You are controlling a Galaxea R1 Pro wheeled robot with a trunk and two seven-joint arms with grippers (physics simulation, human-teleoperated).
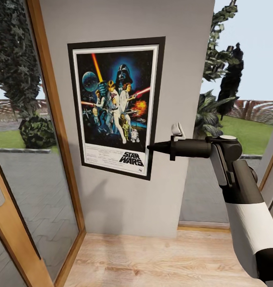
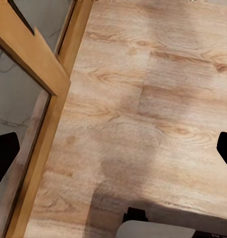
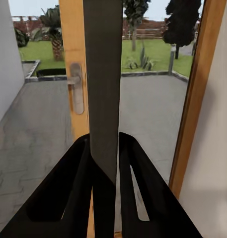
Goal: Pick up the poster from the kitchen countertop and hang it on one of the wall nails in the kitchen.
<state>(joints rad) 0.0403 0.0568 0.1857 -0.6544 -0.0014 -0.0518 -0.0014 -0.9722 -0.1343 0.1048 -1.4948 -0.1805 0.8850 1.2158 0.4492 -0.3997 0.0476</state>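
The right gripper (image 1: 152, 147) is clamping the poster's (image 1: 116, 105) edge at four o'clock, holding it up in the air in front of the grey wall (image 1: 124, 207); the left gripper (image 2: 113, 153), fingers apart, is hanging over the wooden floor (image 2: 158, 99).

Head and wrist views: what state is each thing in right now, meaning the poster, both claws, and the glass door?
poster: upright in the air in front of the grey wall, slightly tilted, its right edge pinched by the right claw.
right claw: shut on the poster's edge, arm held out level.
left claw: open, holding nothing, pointing down at the wooden floor.
glass door: wooden-framed, handle in view; cannot tell if latched.
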